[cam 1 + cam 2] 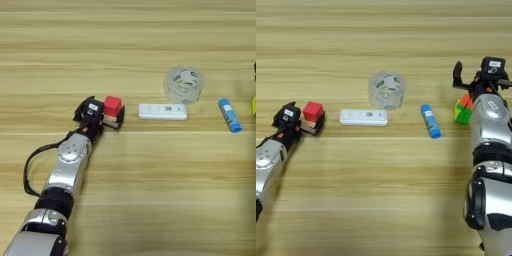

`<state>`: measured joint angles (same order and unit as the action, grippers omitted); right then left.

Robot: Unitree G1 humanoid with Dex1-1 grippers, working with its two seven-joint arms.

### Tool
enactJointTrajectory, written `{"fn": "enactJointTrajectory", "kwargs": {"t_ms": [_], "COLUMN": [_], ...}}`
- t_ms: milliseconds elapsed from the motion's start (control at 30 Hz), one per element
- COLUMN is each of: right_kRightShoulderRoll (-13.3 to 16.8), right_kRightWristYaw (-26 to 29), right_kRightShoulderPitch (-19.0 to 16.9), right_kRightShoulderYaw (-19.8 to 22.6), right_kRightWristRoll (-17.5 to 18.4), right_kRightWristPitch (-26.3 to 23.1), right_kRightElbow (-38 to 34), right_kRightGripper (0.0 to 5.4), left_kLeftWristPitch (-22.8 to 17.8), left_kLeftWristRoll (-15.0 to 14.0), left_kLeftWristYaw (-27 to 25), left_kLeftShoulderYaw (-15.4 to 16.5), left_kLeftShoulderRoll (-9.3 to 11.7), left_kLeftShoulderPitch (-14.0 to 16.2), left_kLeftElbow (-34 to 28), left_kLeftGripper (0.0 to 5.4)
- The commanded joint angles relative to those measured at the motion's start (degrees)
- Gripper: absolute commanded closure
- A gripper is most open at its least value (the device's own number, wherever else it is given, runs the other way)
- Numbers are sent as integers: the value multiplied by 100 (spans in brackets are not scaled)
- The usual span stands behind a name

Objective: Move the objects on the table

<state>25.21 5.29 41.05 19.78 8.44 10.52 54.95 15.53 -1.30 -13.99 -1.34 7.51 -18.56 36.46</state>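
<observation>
On the grained wooden counter (150, 40), the left gripper (111, 116) has its black fingers open at the small red cube (113, 105). Rightward lie a flat white bar (162, 111), clear tape ring (184, 84) and blue-and-white stick (430, 121). The right gripper (468, 82) stands over the multicoloured puzzle cube (462, 111); its fingers are open.

Both arms: glossy silver-grey rounded shells, black bands at joints. Left arm (67, 175) has thin black cable looping off its outer side, round silver cap near wrist. Left gripper (113, 119) black, small white label on housing. Right gripper (468, 85) black, white label on top, orange wiring at wrist.
</observation>
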Motion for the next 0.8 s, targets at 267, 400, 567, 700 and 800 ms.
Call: {"fn": "enactJointTrajectory", "kwargs": {"t_ms": [267,400,567,700,800], "right_kRightShoulderRoll": [568,705,793,908,927], "right_kRightWristYaw": [27,-44,-108,-278,-290], "right_kRightShoulderPitch": [236,219,196,168,135], "right_kRightShoulderYaw": [291,357,354,316,308], "right_kRightWristRoll": [177,200,168,87,83], "right_kRightWristPitch": [259,227,184,198,152], "right_kRightElbow": [898,1103,1318,1466,1561], "right_kRightGripper": [0,0,0,0,0], "left_kLeftWristPitch": [52,57,77,85,76], "left_kLeftWristRoll": [68,64,60,54,61], "left_kLeftWristYaw": [31,24,34,24,21], "left_kLeftShoulderYaw": [11,14,31,40,48], "left_kLeftShoulderRoll": [34,37,51,66,102], "left_kLeftShoulderPitch": [-10,-27,-42,-33,-32], "left_kLeftElbow": [-62,-35,-21,-39,-122], "left_kLeftGripper": [1,1,1,1,1]}}
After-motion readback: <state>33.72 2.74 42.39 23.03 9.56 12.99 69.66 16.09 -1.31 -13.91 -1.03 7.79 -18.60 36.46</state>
